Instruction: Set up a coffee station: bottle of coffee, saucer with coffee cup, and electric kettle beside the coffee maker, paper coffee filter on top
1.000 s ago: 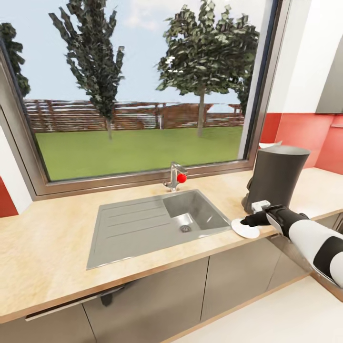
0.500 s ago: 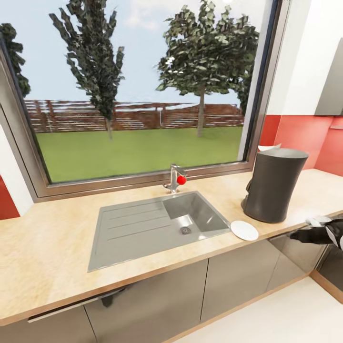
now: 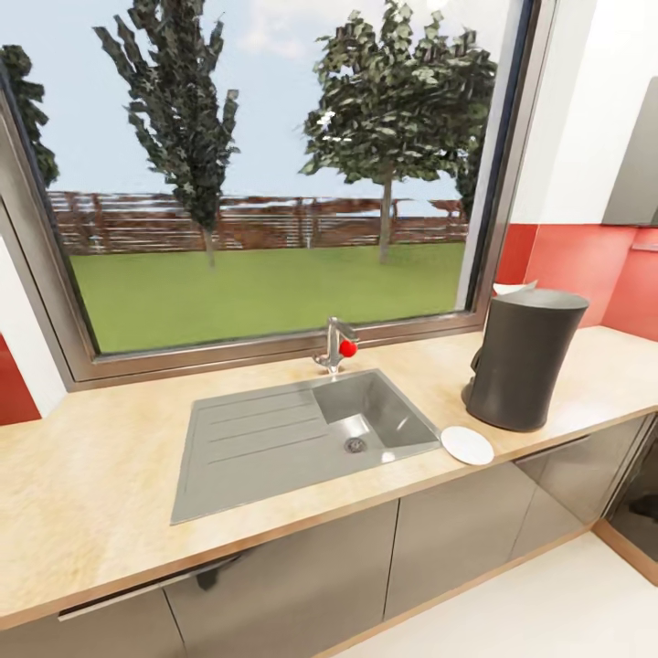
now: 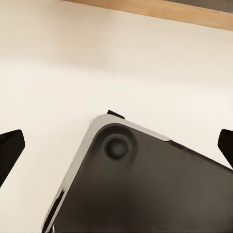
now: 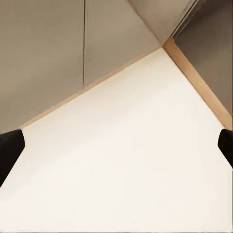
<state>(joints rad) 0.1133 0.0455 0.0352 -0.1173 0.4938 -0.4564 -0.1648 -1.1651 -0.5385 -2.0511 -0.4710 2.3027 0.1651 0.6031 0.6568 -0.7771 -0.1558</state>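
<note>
A white saucer (image 3: pixel 467 445) lay on the countertop (image 3: pixel 110 475) just beside the coffee maker (image 3: pixel 525 358); both grippers' fingers (image 4: pixel 10 148) (image 5: pixel 9 148) stood apart.

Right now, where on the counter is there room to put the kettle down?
The kitchen countertop is bare left of the sink, from the window frame to the front edge. It is also bare right of the coffee maker, toward the red wall. Between sink and coffee maker it is crowded: the saucer lies there.
</note>
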